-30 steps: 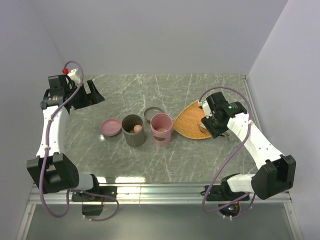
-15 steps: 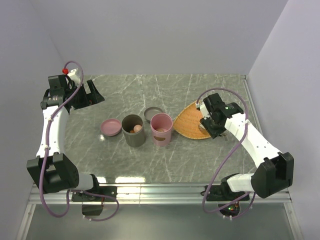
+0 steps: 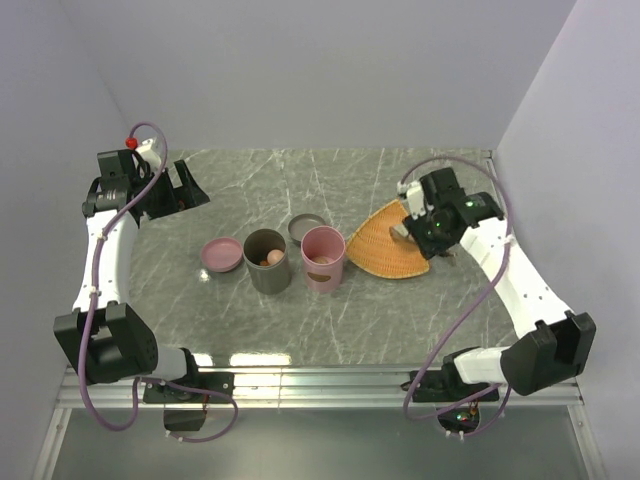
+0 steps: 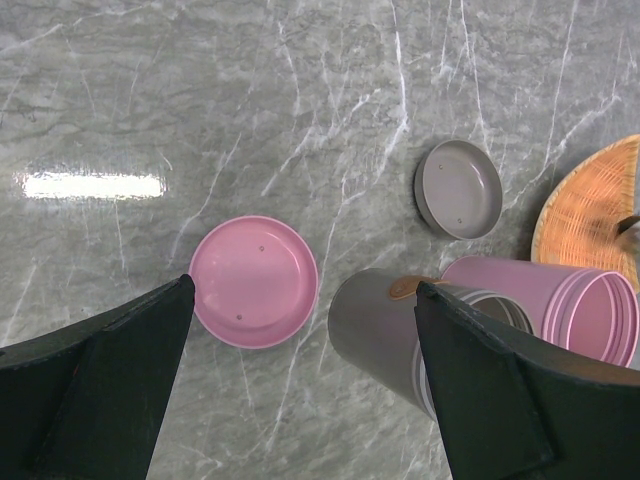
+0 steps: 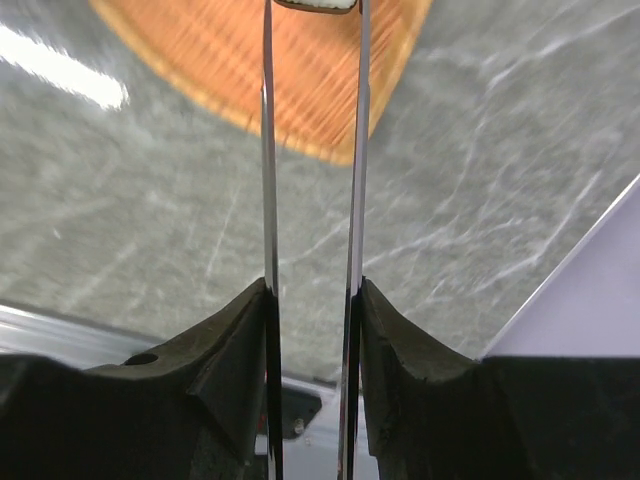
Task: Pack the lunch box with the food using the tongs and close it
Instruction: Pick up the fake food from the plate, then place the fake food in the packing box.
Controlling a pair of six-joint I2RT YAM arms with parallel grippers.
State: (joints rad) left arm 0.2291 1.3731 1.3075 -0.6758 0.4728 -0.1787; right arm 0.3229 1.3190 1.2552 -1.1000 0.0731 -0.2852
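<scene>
While our right gripper (image 5: 310,300) clamps the tongs (image 5: 355,150), whose tips seem to pinch a pale food piece (image 5: 315,4) above the woven tray (image 5: 200,60) — our left gripper (image 4: 300,290) gaping idle — we judge pick-up underway, needing a steady carry to the pink container (image 3: 323,258).

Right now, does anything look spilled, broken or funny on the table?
Nothing looks spilled or broken. The grey container and pink container stand upright, the pink lid and grey lid lie flat beside them, and the right gripper holds the tongs over the orange woven tray.
</scene>
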